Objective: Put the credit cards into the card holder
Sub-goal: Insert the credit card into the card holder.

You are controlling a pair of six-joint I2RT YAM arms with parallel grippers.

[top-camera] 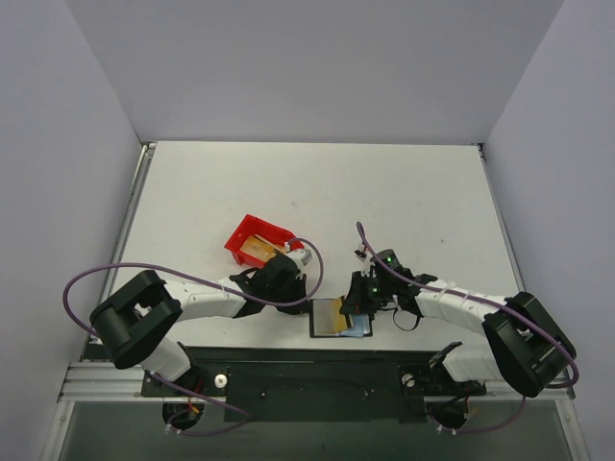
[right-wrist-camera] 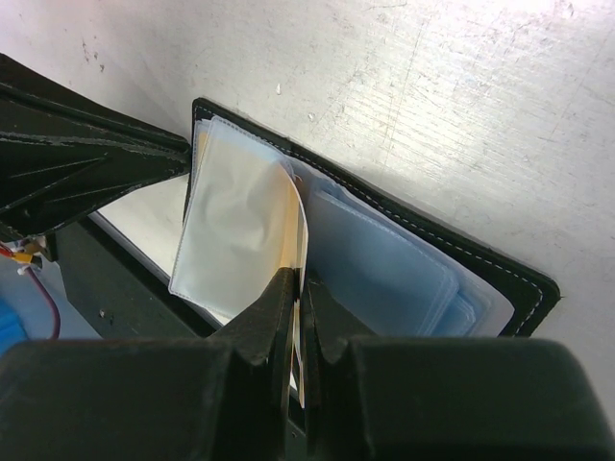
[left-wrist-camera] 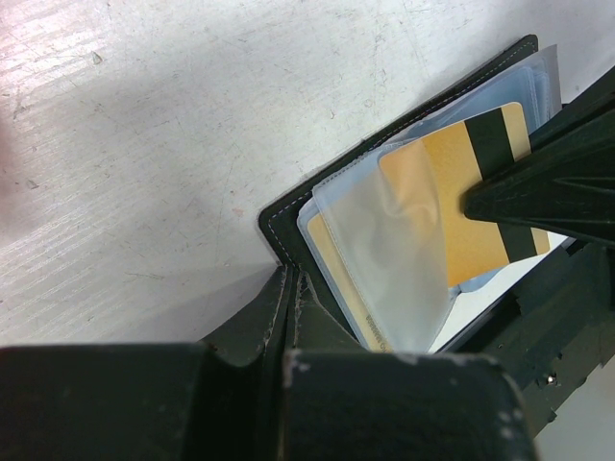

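Observation:
The card holder (top-camera: pixel 318 318) lies open at the table's near edge, its clear sleeves fanned out (left-wrist-camera: pixel 288 216) (right-wrist-camera: pixel 461 254). My right gripper (top-camera: pixel 358 309) (right-wrist-camera: pixel 306 283) is shut on the edge of a gold credit card (left-wrist-camera: pixel 461 182) (right-wrist-camera: pixel 300 226) with a dark stripe. The card sits partly under a lifted clear sleeve (left-wrist-camera: pixel 408 269) (right-wrist-camera: pixel 240 230). Another tan card (left-wrist-camera: pixel 338 279) shows in a lower sleeve. My left gripper (top-camera: pixel 307 300) (left-wrist-camera: pixel 293 281) is shut on the holder's left edge.
A red plastic bin (top-camera: pixel 242 239) stands just behind the left gripper, with gold cards (top-camera: pixel 257 250) in it. The black mounting rail (top-camera: pixel 317 379) runs right below the holder, at the table's front edge.

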